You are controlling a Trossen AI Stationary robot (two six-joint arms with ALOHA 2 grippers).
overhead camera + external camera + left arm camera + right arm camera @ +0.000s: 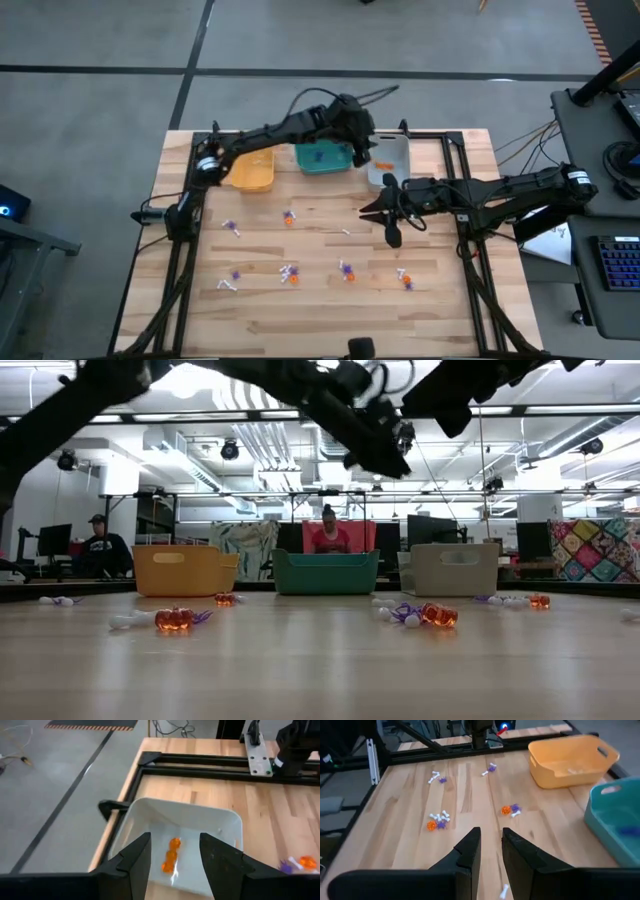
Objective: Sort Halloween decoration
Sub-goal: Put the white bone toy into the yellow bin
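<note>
Hovering left gripper over grey bin near table edge, jaws apart

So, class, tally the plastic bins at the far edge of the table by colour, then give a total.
Yellow bin: 1
Teal bin: 1
Grey bin: 1
Total: 3 bins

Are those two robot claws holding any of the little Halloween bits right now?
No, nothing is held. The left gripper hangs open over the grey bin, where orange trinkets lie. The right gripper hovers empty above the table.
</note>
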